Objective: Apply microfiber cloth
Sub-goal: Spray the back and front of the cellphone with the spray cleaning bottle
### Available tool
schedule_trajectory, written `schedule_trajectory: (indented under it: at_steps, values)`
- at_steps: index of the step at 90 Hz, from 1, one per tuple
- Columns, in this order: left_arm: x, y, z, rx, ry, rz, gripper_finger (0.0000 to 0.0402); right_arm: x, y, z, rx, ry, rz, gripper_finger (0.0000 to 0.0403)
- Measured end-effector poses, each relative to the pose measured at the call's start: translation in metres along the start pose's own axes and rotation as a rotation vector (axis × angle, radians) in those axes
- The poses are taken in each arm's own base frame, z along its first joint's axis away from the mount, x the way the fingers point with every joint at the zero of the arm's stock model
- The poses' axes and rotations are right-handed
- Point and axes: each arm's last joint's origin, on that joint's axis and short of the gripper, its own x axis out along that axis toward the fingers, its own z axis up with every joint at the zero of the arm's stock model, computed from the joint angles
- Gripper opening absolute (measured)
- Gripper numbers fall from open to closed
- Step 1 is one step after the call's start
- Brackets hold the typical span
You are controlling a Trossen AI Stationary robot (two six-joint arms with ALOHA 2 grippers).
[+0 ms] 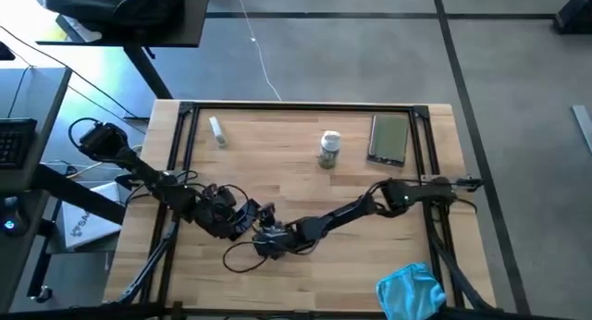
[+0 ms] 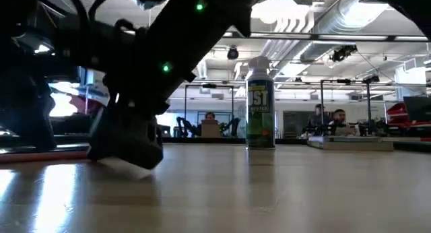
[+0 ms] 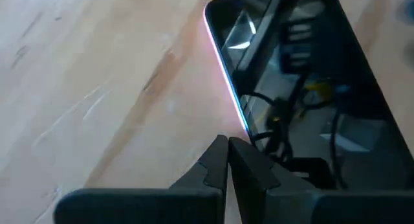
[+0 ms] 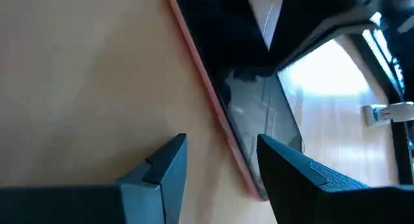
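The turquoise microfiber cloth [image 1: 412, 292] lies rumpled at the table's near right corner, with no gripper on it. A black phone with a pink edge [image 3: 304, 88] [image 4: 252, 107] lies flat near the table's middle. Both grippers are low over it. My left gripper [image 3: 226, 141] [image 1: 244, 218] is shut, with its tips at the phone's long edge. My right gripper [image 4: 223, 143] [image 1: 270, 239] is open. One of its fingers is over the bare wood and the other over the screen. My left gripper's shut fingertips [image 3: 234, 146] point at the phone's pink long edge [image 3: 240, 123] from the table's left side, slanting down. I cannot tell whether they touch it. My right gripper's fingers stand on either side of the phone's long edge [image 4: 223, 130]. I cannot tell whether either finger touches the phone.
A green and white spray can [image 1: 329, 149] [image 2: 260, 105] stands upright at the far middle. Beside it on the right lies a dark flat device [image 1: 388, 138]. A small clear bottle [image 1: 217, 130] lies at the far left. A black frame [image 1: 305, 107] runs along the table's edges.
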Motion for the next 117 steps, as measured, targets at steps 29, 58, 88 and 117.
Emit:
schedule_trajectory:
  at_steps: [29, 58, 88, 117]
  values:
    - [0.002, -0.021, 0.009, 0.133, -0.050, -0.240, 0.0000, 0.003, -0.002, 0.001, -0.175, -0.012, 0.001, 0.0155]
    - [0.004, -0.024, 0.011, 0.188, -0.083, -0.242, 0.0000, -0.003, 0.004, 0.011, -0.203, -0.044, -0.070, 0.0110]
    - [-0.004, -0.027, 0.012, 0.251, -0.184, -0.220, 0.0000, -0.030, -0.009, 0.036, -0.146, -0.070, -0.042, 0.0010]
    - [-0.056, -0.027, 0.016, 0.342, -0.436, -0.330, 0.0000, -0.094, -0.052, 0.039, 0.043, 0.053, 0.175, 0.0002]
